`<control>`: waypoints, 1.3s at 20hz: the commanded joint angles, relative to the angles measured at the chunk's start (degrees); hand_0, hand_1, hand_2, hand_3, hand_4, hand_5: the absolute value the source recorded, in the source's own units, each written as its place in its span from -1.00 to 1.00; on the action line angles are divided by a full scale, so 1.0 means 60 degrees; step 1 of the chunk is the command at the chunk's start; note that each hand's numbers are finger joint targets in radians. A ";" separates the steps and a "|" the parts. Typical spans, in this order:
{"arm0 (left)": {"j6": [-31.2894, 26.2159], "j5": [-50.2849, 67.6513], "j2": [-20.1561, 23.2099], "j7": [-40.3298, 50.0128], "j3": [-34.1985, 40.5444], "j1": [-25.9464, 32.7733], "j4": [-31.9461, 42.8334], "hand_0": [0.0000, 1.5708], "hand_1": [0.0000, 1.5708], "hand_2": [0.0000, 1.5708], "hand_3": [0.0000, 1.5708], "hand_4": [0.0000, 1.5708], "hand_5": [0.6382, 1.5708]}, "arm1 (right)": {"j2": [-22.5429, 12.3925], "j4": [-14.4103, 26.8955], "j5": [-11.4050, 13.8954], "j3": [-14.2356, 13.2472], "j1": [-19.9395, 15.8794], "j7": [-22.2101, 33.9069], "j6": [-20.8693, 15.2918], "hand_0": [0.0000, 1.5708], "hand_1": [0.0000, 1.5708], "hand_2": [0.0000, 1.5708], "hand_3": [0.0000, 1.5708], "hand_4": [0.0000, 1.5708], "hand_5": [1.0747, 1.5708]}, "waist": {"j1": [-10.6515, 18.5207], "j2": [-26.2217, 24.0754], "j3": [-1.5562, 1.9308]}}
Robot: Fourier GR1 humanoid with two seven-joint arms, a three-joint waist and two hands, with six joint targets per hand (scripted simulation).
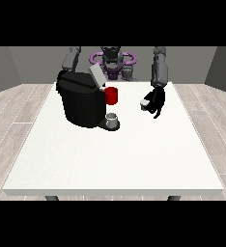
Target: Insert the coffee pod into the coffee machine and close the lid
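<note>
Hand at view's right [156,101] curled around coffee pod [144,104], red pod holder on coffee machine [81,102]

Bare room: grey walls [28,62], plank floor [18,111].

No text, label, brand, number or sign can be read on anything here

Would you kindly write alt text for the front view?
The black hand at the view's right holds a small white coffee pod above the white table, right of a black coffee machine with raised lid.
</note>
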 commanded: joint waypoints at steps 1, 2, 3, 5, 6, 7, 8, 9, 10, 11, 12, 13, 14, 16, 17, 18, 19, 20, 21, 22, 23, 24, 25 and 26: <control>0.0069 -0.0120 -0.0558 -0.0283 -0.0117 0.0063 0.0390 0.45 0.45 0.59 0.49 -0.46 1.00 | 0.0078 0.0163 0.0057 -0.0094 -0.0115 0.0069 -0.0298 -1.00 -1.00 -1.00 -1.00 -0.54 1.00 | 0.0143 0.0039 -0.0097; 0.0001 -0.0257 -0.0636 -0.0314 -0.0291 -0.0070 0.0059 0.70 0.70 0.77 0.67 -0.21 1.00 | 0.0037 0.0695 -0.0122 -0.0286 -0.0033 -0.0557 -0.0066 -1.00 -1.00 -1.00 -1.00 -0.52 1.00 | 0.0271 -0.0094 -0.0093; 0.0446 -0.0239 -0.0832 -0.0485 -0.0204 -0.0029 0.0125 0.76 0.76 0.81 0.72 -0.16 1.00 | -0.0160 0.0465 -0.0334 -0.0364 -0.0173 -0.0276 0.0203 -1.00 -1.00 -1.00 -1.00 -0.49 1.00 | 0.0096 0.0060 -0.0096; -0.0321 0.0133 -0.0566 -0.1143 -0.0021 -0.0106 0.0140 0.98 0.98 0.94 0.82 -0.10 1.00 | 0.0073 0.0249 -0.0045 -0.0182 -0.0129 0.0230 -0.0344 -1.00 -1.00 -1.00 -1.00 -0.47 1.00 | 0.0283 -0.0397 -0.0099; -0.0203 0.0139 -0.0568 -0.1054 0.0128 -0.0113 0.0297 0.88 0.88 0.87 0.76 -0.11 1.00 | 0.0164 0.0394 0.0112 0.0045 0.0441 -0.0383 -0.0175 -1.00 -1.00 -1.00 -1.00 -0.48 1.00 | 0.0160 -0.0400 -0.0097; -0.0209 -0.0060 -0.0881 -0.0692 -0.0123 -0.0222 -0.0007 0.74 0.74 0.81 0.74 -0.14 1.00 | 0.0334 0.0907 0.0164 0.0084 0.0439 -0.0669 -0.0547 -1.00 -1.00 -1.00 -1.00 -0.48 1.00 | 0.0436 -0.0675 -0.0094; 0.0178 -0.0304 -0.0900 -0.0831 -0.0145 -0.0280 0.0134 0.66 0.66 0.76 0.71 -0.13 1.00 | 0.0049 0.0953 -0.0190 -0.0387 -0.0083 -0.0413 -0.0265 -1.00 -1.00 -1.00 -1.00 -0.49 1.00 | 0.0383 -0.0454 -0.0095; 0.0299 -0.0093 -0.1276 -0.0416 0.0011 -0.0377 0.0080 0.54 0.54 0.68 0.69 -0.13 1.00 | -0.0113 0.0984 -0.0396 -0.0397 0.0100 -0.0562 0.0221 -1.00 -1.00 -1.00 -1.00 -0.49 1.00 | 0.0209 -0.0537 -0.0094; 0.0011 0.0045 -0.0709 -0.1281 0.0240 -0.0361 0.0237 0.75 0.75 0.76 0.69 -0.16 1.00 | -0.0184 0.1090 -0.0319 -0.0508 -0.0031 -0.0659 0.0044 -1.00 -1.00 -1.00 -1.00 -0.50 1.00 | 0.0426 -0.0317 -0.0096; -0.0365 -0.0104 -0.1238 -0.0688 -0.0259 0.0250 -0.0145 0.78 0.78 0.78 0.66 -0.20 1.00 | 0.0054 0.1332 -0.0209 -0.0350 0.0794 -0.0431 -0.0096 -1.00 -1.00 -1.00 -1.00 -0.57 1.00 | 0.0727 -0.1584 -0.0092; -0.0795 0.0167 -0.0944 -0.0326 0.0170 -0.0731 -0.0062 0.84 0.84 0.81 0.67 -0.22 1.00 | -0.0250 0.1581 -0.0614 -0.0747 0.0100 -0.0607 0.0263 -1.00 -1.00 -1.00 -1.00 -0.59 1.00 | 0.0490 -0.0925 -0.0091; -0.0352 0.0277 -0.1173 -0.0836 0.0315 -0.0582 0.0102 0.82 0.82 0.81 0.65 -0.25 1.00 | 0.0279 0.1351 -0.0134 -0.0241 0.0219 -0.1000 -0.0229 -1.00 -1.00 -1.00 -1.00 -0.60 1.00 | 0.0450 -0.0662 -0.0095; -0.0444 0.0383 -0.1245 -0.0211 0.0461 -0.0757 0.0043 0.86 0.86 0.83 0.72 -0.27 1.00 | -0.0222 0.1638 -0.0470 -0.0509 0.0476 -0.1040 0.0485 -1.00 -1.00 -1.00 -1.00 -0.63 1.00 | 0.0312 -0.0827 -0.0092; -0.0637 0.0184 -0.0928 -0.0605 0.0454 -0.0840 0.0236 0.92 0.92 0.83 0.66 -0.28 1.00 | -0.0015 0.1590 -0.0344 -0.0353 0.0324 -0.1046 0.0215 -1.00 -1.00 -1.00 -1.00 -0.64 1.00 | 0.0364 -0.0850 -0.0095; -0.0918 0.0201 -0.1002 -0.0462 0.0360 -0.0991 0.0062 0.84 0.84 0.77 0.65 -0.26 1.00 | 0.0026 0.1679 -0.0286 -0.0320 0.0388 -0.1009 0.0149 -1.00 -1.00 -1.00 -1.00 -0.64 1.00 | 0.0389 -0.1076 -0.0094; -0.0598 -0.0120 -0.1572 -0.0230 -0.0145 -0.0898 -0.0571 0.79 0.79 0.75 0.63 -0.23 1.00 | -0.0217 0.2716 -0.0402 -0.0783 0.0336 -0.2050 0.0358 -1.00 -1.00 -1.00 -1.00 -0.64 1.00 | 0.0885 -0.1087 -0.0087; -0.0991 0.0247 -0.1114 -0.0484 0.0377 -0.1077 -0.0136 0.82 0.82 0.78 0.65 -0.22 1.00 | 0.0114 0.2005 -0.0074 -0.0244 0.0361 -0.1194 -0.0069 -1.00 -1.00 -1.00 -1.00 -0.67 1.00 | 0.0565 -0.1182 -0.0094; -0.1216 0.0258 -0.1288 -0.0163 0.0287 -0.1091 -0.0230 0.81 0.81 0.77 0.64 -0.24 1.00 | -0.0150 0.1960 -0.0307 -0.0502 0.0016 -0.0396 -0.0050 -1.00 -1.00 -1.00 -1.00 -0.64 1.00 | 0.0679 -0.1555 -0.0094; -0.1252 0.0381 -0.1751 0.0187 0.0246 -0.1145 -0.0520 0.81 0.81 0.79 0.70 -0.27 1.00 | -0.0228 0.2508 -0.0372 -0.0699 0.0261 -0.1229 0.0140 -1.00 -1.00 -1.00 -1.00 -0.65 1.00 | 0.0804 -0.1622 -0.0091; -0.1233 0.0578 -0.1135 -0.0209 0.0722 -0.1492 -0.0154 0.74 0.74 0.76 0.69 -0.28 1.00 | -0.0023 0.1660 -0.0290 -0.0334 -0.0158 -0.0261 -0.0081 -1.00 -1.00 -1.00 -1.00 -0.63 1.00 | 0.0420 -0.1424 -0.0097; -0.1444 0.0602 -0.0914 -0.0110 0.0788 -0.1452 -0.0247 0.60 0.60 0.67 0.61 -0.27 1.00 | -0.0309 0.1914 -0.0310 -0.0351 0.0400 -0.0761 0.0424 -1.00 -1.00 -1.00 -1.00 -0.64 1.00 | 0.0420 -0.1570 -0.0095; -0.1261 0.0343 -0.1508 0.0165 0.0341 -0.0963 -0.0593 0.60 0.60 0.67 0.61 -0.27 1.00 | -0.0541 0.2325 -0.0352 -0.0554 0.0766 -0.1041 0.0587 -1.00 -1.00 -1.00 -1.00 -0.67 1.00 | 0.0703 -0.2050 -0.0092; -0.1151 0.0374 -0.1570 0.0136 0.0485 -0.0993 -0.0385 0.60 0.60 0.67 0.61 -0.27 1.00 | -0.0171 0.1782 -0.0150 -0.0198 0.0574 -0.0627 0.0173 -1.00 -1.00 -1.00 -1.00 -0.70 1.00 | 0.0480 -0.1939 -0.0095; -0.1572 0.0499 -0.1010 -0.0365 0.0641 -0.0884 -0.0433 0.60 0.60 0.67 0.61 -0.27 1.00 | -0.0453 0.1913 -0.0368 -0.0465 0.0513 -0.0777 0.0449 -1.00 -1.00 -1.00 -1.00 -0.72 1.00 | 0.0663 -0.1825 -0.0095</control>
